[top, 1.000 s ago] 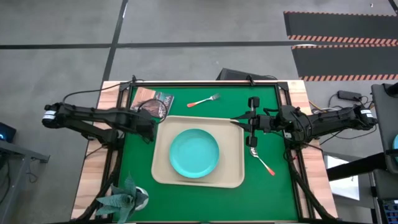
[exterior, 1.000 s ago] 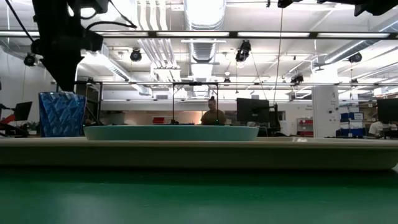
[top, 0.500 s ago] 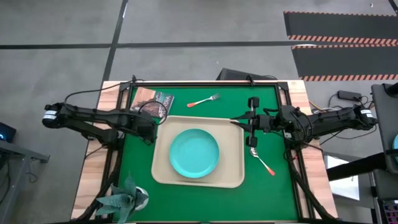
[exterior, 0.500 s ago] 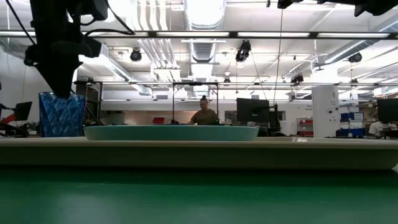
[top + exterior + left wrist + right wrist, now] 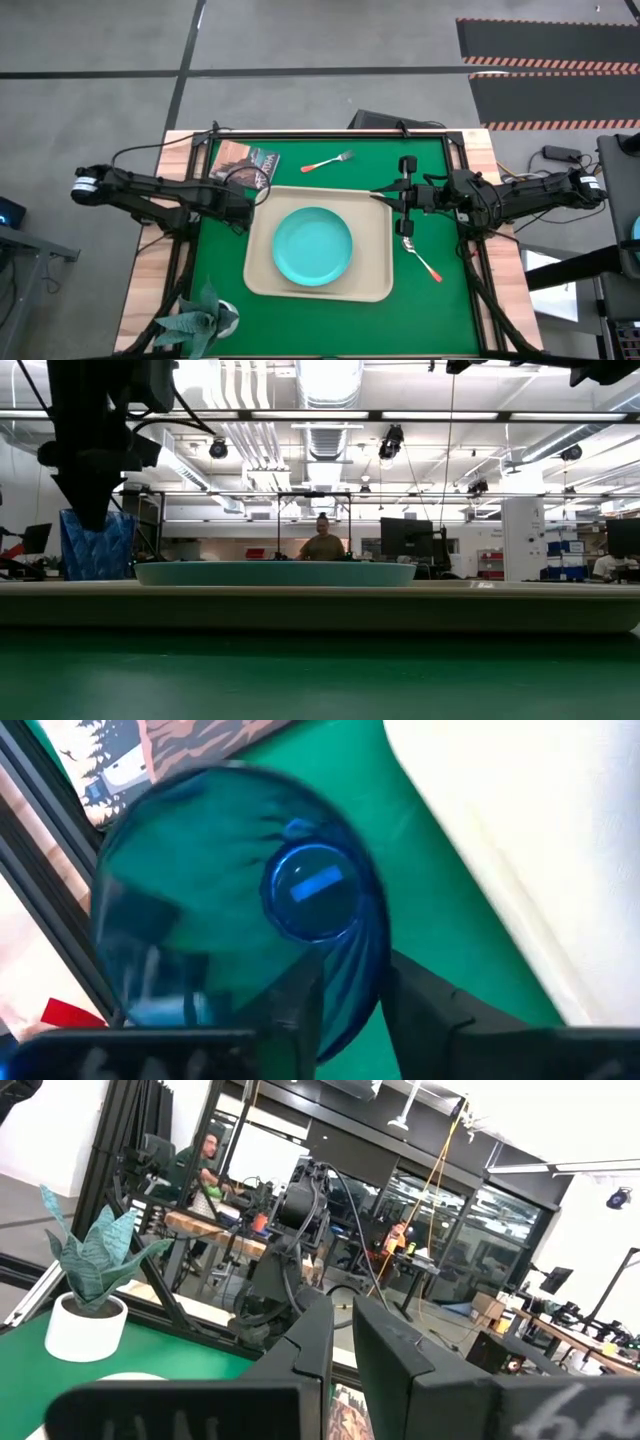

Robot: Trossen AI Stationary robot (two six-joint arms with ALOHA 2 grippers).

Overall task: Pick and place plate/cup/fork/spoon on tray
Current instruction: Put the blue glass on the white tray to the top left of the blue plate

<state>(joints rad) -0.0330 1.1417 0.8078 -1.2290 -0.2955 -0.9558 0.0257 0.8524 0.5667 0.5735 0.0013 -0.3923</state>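
The blue translucent cup stands on its base on the green mat, just off the tray's far left corner. My left gripper reaches down from above and is closing on the cup's wall; the low view shows it over the cup. The teal plate lies flat on the beige tray. The fork lies on the mat beyond the tray and the spoon lies to the tray's right. My right gripper hovers shut above the tray's far right corner. My left gripper has the cup's side wall at the rim between its fingers, one finger inside the cup and the other outside. The fingers come from above, pointing steeply down. The cup stays upright with its base on the mat.
A printed booklet lies behind the cup at the mat's far left. A potted paper plant stands at the near left corner. Black frame bars run along the table's sides. A person sits in the room behind.
My left gripper has sunk straight down onto the cup. The cup, plate, fork and spoon lie where they were, and the right arm has kept still.
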